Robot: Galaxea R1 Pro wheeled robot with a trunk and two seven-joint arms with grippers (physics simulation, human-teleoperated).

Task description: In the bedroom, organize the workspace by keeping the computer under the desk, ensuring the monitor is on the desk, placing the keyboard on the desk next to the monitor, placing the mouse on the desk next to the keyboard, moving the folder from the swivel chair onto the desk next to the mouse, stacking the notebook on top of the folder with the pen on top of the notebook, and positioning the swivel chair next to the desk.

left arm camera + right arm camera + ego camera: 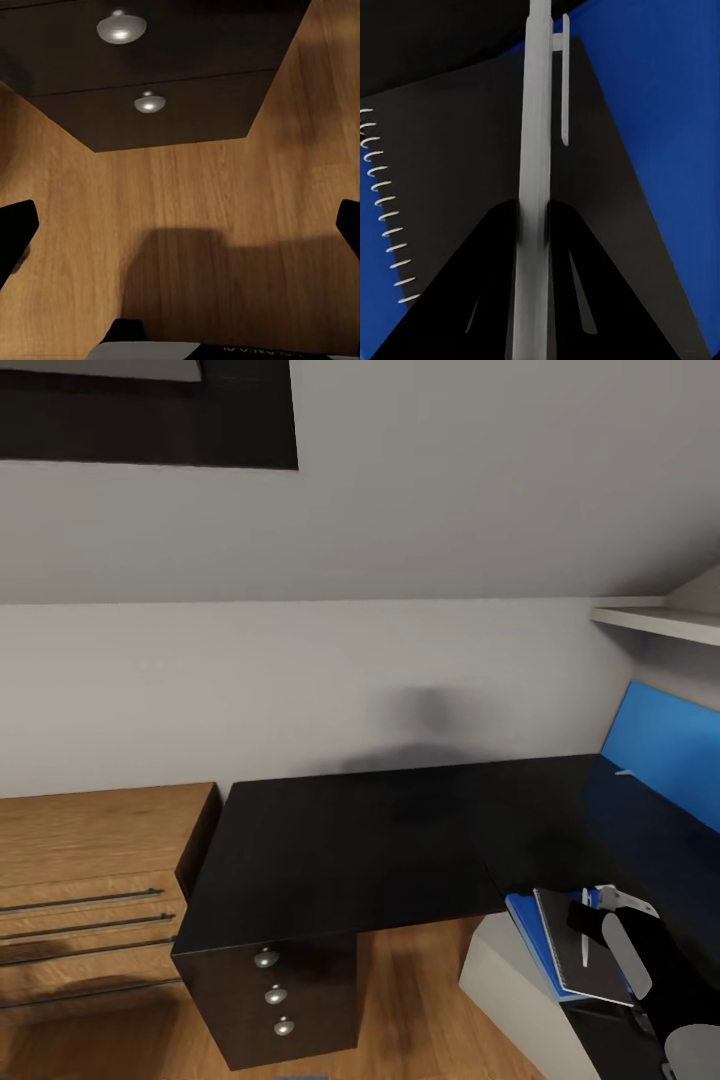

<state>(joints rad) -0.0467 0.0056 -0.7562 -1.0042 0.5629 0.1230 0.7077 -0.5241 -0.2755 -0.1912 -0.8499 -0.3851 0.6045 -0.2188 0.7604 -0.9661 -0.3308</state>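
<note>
Stretching across the head view is a long L-shaped black-topped desk [360, 840], its broad surface lying bare apart from a small stack at the near right end. That stack is sitting on the desk's right wing: a flat bright blue rectangular folder [530, 940] at the bottom, a thin grey spiral-bound notebook [590, 960] lying on top of it, and a slim white pen [585, 938] over the notebook. The robot's black right gripper [592, 920] is hovering there, and in the right wrist view its 2 dark fingers [472, 300] are pressing together on the pen [534, 187], clamping its barrel, with the notebook [457, 165] and folder [660, 112] showing beneath.

Black drawers [275, 990] with 3 round silver knobs are hanging under the desk's left end, above a warm wood plank floor [420, 1010]. A low wooden chest of drawers [90, 890] is standing just beside the desk on the left. A pale grey wall is rising behind, meeting a sloped grey ceiling with a dark-framed skylight [150, 415].

In the left wrist view, the left gripper [180, 225] is hanging over the floor [187, 195] near the drawers [150, 75], its fingertips standing wide apart.
</note>
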